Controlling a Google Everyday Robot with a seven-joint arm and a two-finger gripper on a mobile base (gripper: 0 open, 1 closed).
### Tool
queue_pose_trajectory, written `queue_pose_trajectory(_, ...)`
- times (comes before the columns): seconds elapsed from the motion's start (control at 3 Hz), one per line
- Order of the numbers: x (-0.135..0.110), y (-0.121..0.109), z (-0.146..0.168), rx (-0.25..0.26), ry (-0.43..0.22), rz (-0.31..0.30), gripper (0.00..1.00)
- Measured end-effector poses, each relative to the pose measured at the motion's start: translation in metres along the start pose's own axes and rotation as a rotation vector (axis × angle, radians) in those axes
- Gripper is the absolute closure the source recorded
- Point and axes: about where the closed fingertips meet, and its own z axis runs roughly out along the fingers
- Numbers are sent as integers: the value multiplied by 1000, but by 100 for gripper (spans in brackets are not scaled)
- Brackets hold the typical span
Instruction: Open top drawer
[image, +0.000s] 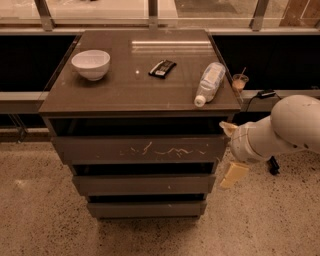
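Observation:
The top drawer (140, 149) is the widest grey-brown front of the cabinet, with pale squiggly scratches across its middle. It sits just under the cabinet top, with a dark gap above it. My gripper (231, 151) is at the drawer's right end, on a white arm coming in from the right. It is open. One cream finger (227, 129) is by the drawer's upper right corner. The other finger (234, 174) hangs lower, beside the middle drawer. It holds nothing.
On the cabinet top (125, 90) are a white bowl (91, 64), a dark snack packet (162, 68) and a plastic bottle lying on its side (209, 83) near the right edge. Two narrower drawers (142, 184) lie below. A small cup (239, 82) stands behind on the right.

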Motion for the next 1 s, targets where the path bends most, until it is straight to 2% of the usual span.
queue_pose_trajectory(0.33, -7, -14, 35, -13, -91, -5, 0)
queue_pose_trajectory(0.67, -14, -19, 62, -56, -143, -4, 0)
queue_pose_trajectory(1.0, -8, -32, 79, -80, -155, 12, 0)
